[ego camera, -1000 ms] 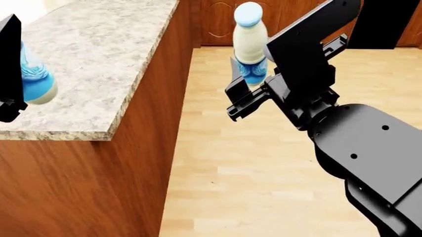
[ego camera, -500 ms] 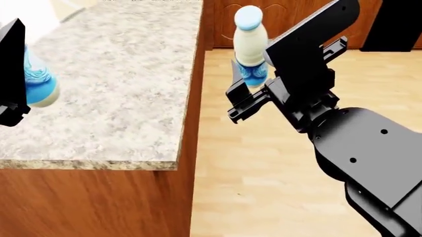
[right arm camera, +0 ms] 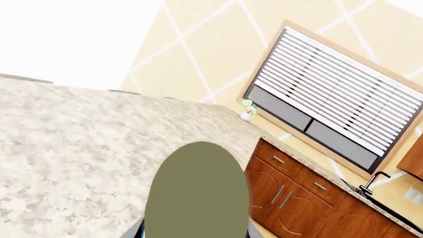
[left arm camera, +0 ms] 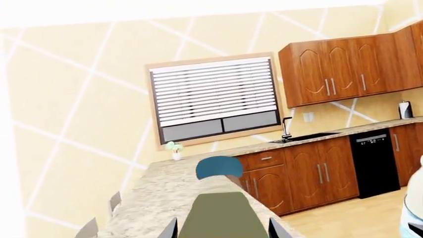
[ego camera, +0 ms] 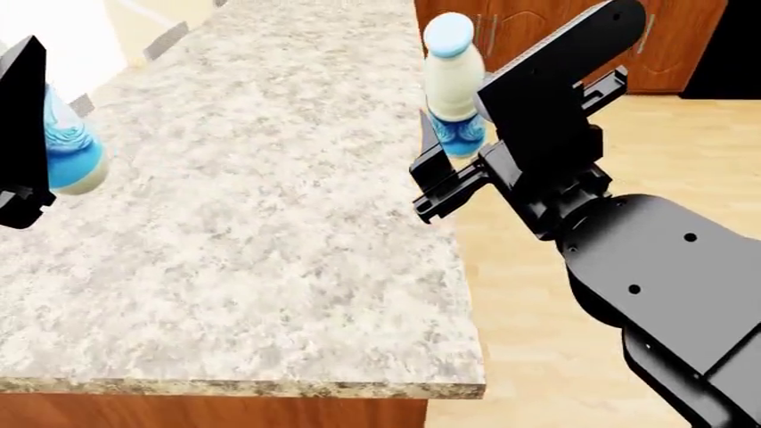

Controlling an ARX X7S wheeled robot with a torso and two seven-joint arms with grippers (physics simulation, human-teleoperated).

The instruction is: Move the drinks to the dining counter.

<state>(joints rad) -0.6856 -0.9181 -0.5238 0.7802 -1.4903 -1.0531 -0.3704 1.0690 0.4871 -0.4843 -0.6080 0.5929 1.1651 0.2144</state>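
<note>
The dining counter [ego camera: 262, 232], speckled grey-beige granite, fills the left and middle of the head view. My left gripper [ego camera: 36, 134] at that view's far left edge is shut on one drink [ego camera: 69, 147], held above the counter. My right gripper [ego camera: 446, 134] is shut on the other drink [ego camera: 452, 85], upright with its light blue cap on top, over the counter's right edge. The left wrist view shows its bottle [left arm camera: 221, 213] end-on between the fingers [left arm camera: 170, 229], blue cap [left arm camera: 219, 167] beyond. The right wrist view shows its bottle [right arm camera: 196, 193] over the counter [right arm camera: 79, 148].
Grey chair backs [ego camera: 167, 40] stand along the counter's far left side. Wood floor [ego camera: 678, 152] lies to the right of the counter. Wood cabinets, a black dishwasher [left arm camera: 374, 161], a sink tap [left arm camera: 288, 130] and a blinded window [left arm camera: 215, 96] line the far wall.
The view has swung left and nearer the counter, which now reaches under the right-hand bottle; before, that bottle hung over the floor. Both grippers keep their hold and pose.
</note>
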